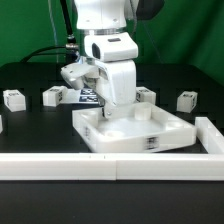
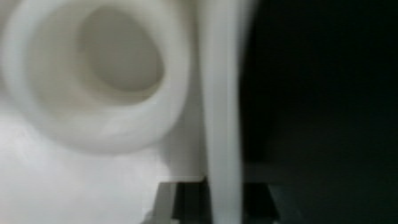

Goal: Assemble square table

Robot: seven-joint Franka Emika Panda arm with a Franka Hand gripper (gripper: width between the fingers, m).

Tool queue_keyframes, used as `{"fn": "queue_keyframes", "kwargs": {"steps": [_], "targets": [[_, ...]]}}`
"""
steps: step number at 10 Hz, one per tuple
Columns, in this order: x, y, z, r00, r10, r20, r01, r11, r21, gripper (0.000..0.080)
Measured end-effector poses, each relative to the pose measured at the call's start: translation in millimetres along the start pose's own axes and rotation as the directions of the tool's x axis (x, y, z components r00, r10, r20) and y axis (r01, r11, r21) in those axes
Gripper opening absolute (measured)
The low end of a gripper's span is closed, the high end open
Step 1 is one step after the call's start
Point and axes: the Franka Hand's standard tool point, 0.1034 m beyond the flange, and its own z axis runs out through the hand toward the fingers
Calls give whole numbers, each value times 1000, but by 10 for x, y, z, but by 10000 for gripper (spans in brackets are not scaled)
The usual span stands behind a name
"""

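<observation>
Square table top (image 1: 140, 135), white and tray-like with a raised rim, lying flat on the black table (image 1: 30, 125), a little toward 5 o'clock from the centre of the exterior view. Nearest the camera, at 6 o'clock, long white rail (image 1: 100, 166) running across the full width, with a short end piece rising at 4 o'clock. Top's front wall just behind the rail, its right corner near the end piece; contact not discernible. Round sockets showing at the top's corners. At the middle of the top's far wall, gripper (image 1: 108, 106) coming straight down from the white arm (image 1: 105, 30), jaws closed and pinching the top's rim wall. Close up in the wrist view: one round corner socket (image 2: 98, 65), blurred, and beside it the thin upright rim wall (image 2: 222, 100) passing between two dark fingers (image 2: 178, 208). Farther back, a loose row of short white tagged pieces: first leg (image 1: 13, 98) at 9 o'clock by the frame edge, second leg (image 1: 52, 96) also at 9 o'clock but nearer centre, third leg (image 1: 146, 94) at 2 o'clock just behind the top's far corner, fourth leg (image 1: 186, 99) at 3 o'clock. Marker board (image 1: 88, 97) at 10 o'clock, partly hidden behind the gripper. Farthest, green backdrop (image 1: 30, 30) from 10 to 2 o'clock.
</observation>
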Motion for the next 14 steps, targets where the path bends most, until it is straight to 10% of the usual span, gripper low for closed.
{"fn": "queue_keyframes", "kwargs": {"steps": [7, 11, 14], "targets": [[14, 9, 0, 1000, 29, 2, -29, 1000, 0, 57], [383, 521, 29, 970, 242, -7, -242, 970, 5, 57], [505, 622, 41, 924, 383, 4, -382, 922, 53, 58]]}}
